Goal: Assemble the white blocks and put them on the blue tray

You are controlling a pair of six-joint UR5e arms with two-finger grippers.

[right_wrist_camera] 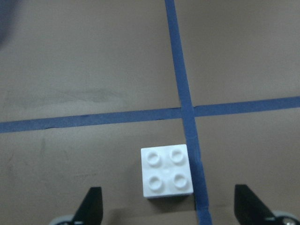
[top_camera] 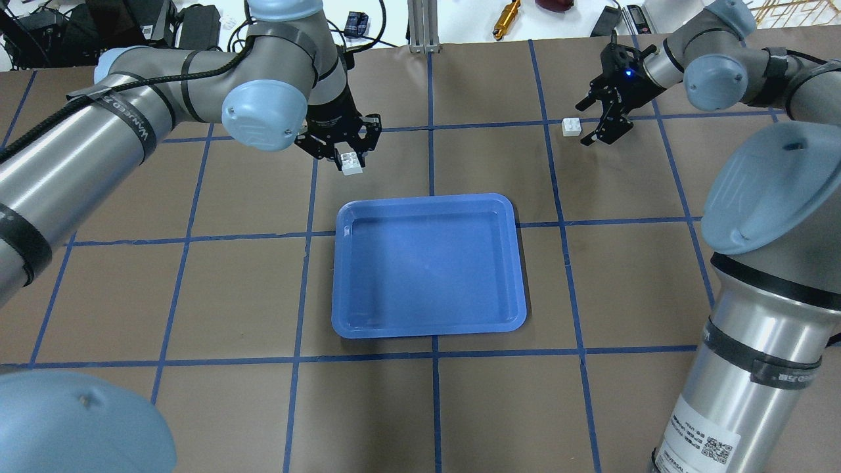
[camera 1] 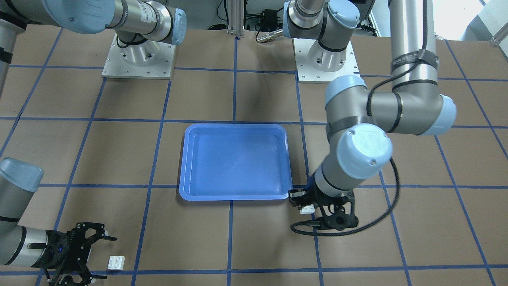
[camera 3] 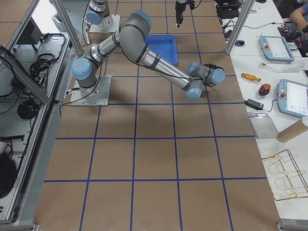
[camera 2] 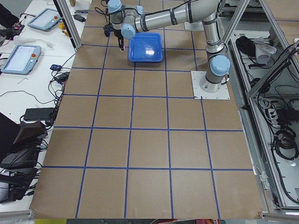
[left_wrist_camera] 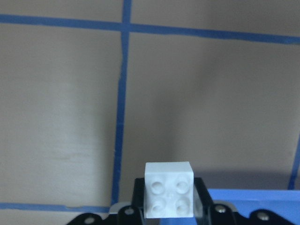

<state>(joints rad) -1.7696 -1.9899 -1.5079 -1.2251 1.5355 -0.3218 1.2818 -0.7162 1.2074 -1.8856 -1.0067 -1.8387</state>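
The blue tray [top_camera: 427, 263] lies empty at the table's middle and also shows in the front view [camera 1: 234, 163]. My left gripper [top_camera: 346, 155] is shut on a white block [top_camera: 353, 164], holding it just beyond the tray's far left corner. The left wrist view shows this block [left_wrist_camera: 168, 189] studs-out between the jaws, with the tray's corner [left_wrist_camera: 255, 197] below. In the front view the held block [camera 1: 306, 210] sits beside the tray's corner. My right gripper [top_camera: 587, 123] is open just short of the other white block [top_camera: 571, 126] lying on the table. The right wrist view shows that block [right_wrist_camera: 166, 172] just beyond the spread fingers [right_wrist_camera: 91, 208].
Brown paper with blue tape lines covers the table [top_camera: 250, 295]. The arms' base plates [camera 1: 138, 59] stand at the robot's side. Cables, tools and a gold cylinder [top_camera: 507, 14] lie beyond the far edge.
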